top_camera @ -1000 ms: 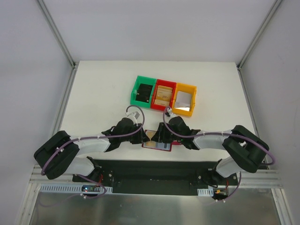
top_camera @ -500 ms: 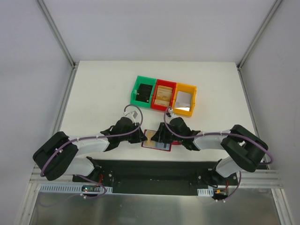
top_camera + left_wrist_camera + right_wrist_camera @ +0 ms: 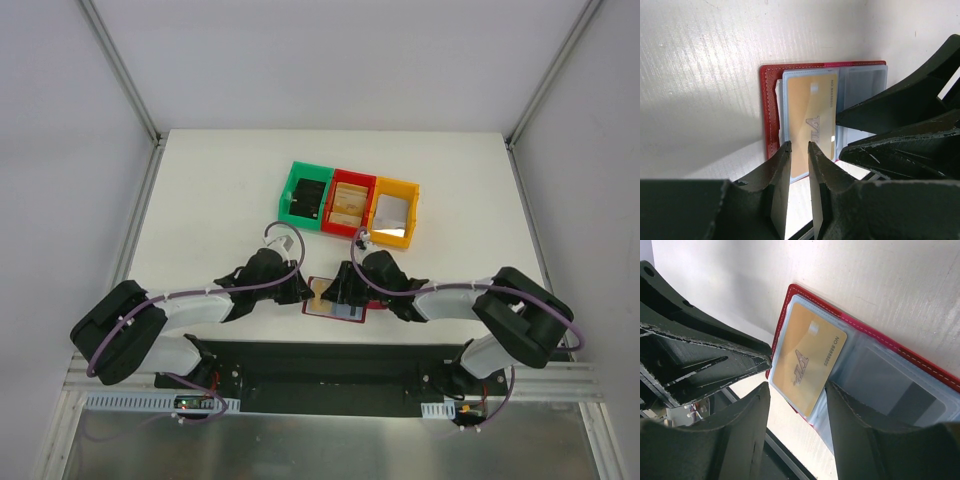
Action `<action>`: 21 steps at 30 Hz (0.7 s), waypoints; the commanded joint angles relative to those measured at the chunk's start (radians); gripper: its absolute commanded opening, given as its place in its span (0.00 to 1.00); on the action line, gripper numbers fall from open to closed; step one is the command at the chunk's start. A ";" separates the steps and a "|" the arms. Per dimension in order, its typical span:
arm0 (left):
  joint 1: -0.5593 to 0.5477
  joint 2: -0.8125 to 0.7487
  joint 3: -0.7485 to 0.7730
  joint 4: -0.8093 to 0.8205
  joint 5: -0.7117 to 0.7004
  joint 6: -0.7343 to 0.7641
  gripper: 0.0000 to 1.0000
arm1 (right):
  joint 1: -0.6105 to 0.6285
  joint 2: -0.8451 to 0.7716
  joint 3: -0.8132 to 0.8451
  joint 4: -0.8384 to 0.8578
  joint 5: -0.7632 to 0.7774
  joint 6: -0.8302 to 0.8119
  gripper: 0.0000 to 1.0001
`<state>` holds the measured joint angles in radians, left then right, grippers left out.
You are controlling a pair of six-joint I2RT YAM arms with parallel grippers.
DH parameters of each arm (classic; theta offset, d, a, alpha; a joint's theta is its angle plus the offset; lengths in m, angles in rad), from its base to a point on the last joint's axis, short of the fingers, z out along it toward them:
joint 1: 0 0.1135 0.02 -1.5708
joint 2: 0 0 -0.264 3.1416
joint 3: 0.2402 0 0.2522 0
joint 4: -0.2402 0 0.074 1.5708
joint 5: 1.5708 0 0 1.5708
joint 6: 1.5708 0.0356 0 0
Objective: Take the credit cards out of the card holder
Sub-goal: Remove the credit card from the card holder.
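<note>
On the table, the card holder lies open at the near edge, between both arms. It may drag along unless the right gripper, fingers apart above it, pins it. The gold card lies under the left gripper's nearly closed fingers. They do not grip it yet; a shallow pinch could slip.
</note>
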<state>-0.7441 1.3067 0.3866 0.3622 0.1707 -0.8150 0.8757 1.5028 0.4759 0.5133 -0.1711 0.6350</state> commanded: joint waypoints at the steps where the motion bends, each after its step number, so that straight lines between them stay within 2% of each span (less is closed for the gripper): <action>1: 0.008 -0.014 0.026 0.041 0.004 0.005 0.19 | -0.003 -0.033 -0.016 -0.016 0.022 0.003 0.52; 21: 0.009 0.091 0.028 0.093 0.027 -0.010 0.16 | -0.001 -0.044 -0.017 -0.044 0.036 0.000 0.56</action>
<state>-0.7441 1.3876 0.3996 0.4362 0.2005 -0.8227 0.8757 1.4895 0.4698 0.5083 -0.1650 0.6361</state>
